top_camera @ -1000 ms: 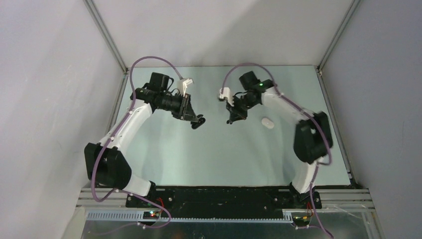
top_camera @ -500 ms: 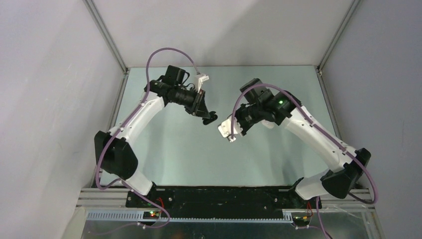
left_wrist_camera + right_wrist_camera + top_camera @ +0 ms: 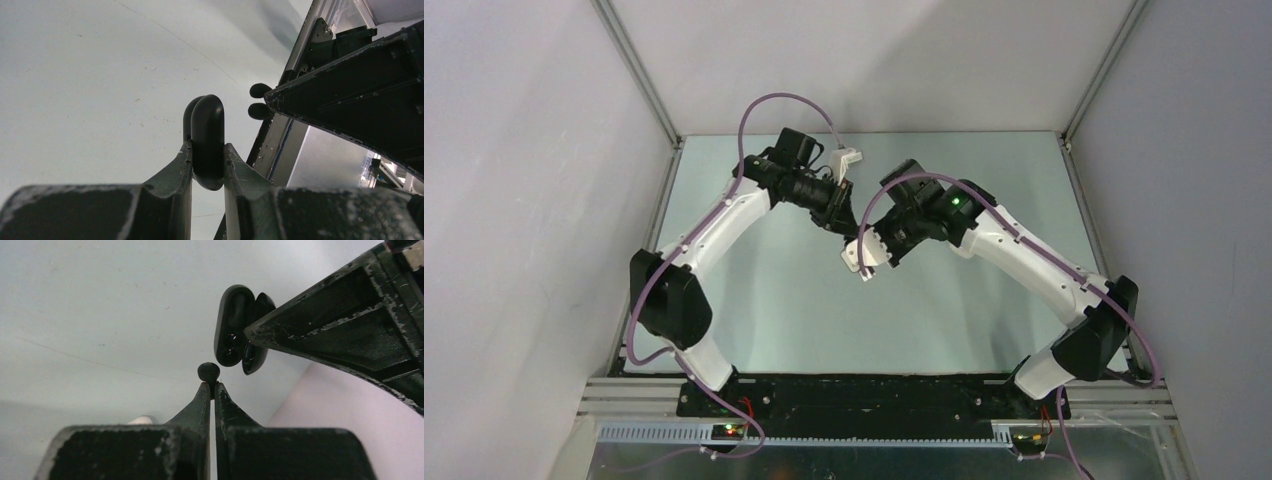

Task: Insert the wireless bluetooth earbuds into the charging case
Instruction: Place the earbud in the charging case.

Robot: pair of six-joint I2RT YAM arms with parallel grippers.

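The black charging case point(image 3: 207, 135) stands on edge, and my left gripper point(image 3: 207, 150) is shut on it. From the right wrist view the case point(image 3: 234, 325) hangs open, its hollow inside facing me, with the left fingers point(image 3: 320, 315) around it. My right gripper point(image 3: 210, 386) is shut on a tiny black earbud point(image 3: 208, 372) that sticks out of its tips. The bud sits just below and left of the open case, a small gap apart. From above, both grippers meet tip to tip point(image 3: 852, 228) over the middle of the table. No other earbuds are in view.
A white rounded object point(image 3: 141, 420) peeks out on the table behind my right gripper's left finger. The pale green table top point(image 3: 774, 300) lies below both arms. Grey walls point(image 3: 524, 200) close in the sides and back. Purple cables loop over both wrists.
Both arms swung inward from wider apart. The right arm stretched out and turned its wrist toward the left gripper, which moved right. The grippers now nearly touch, and the white object is covered from above.
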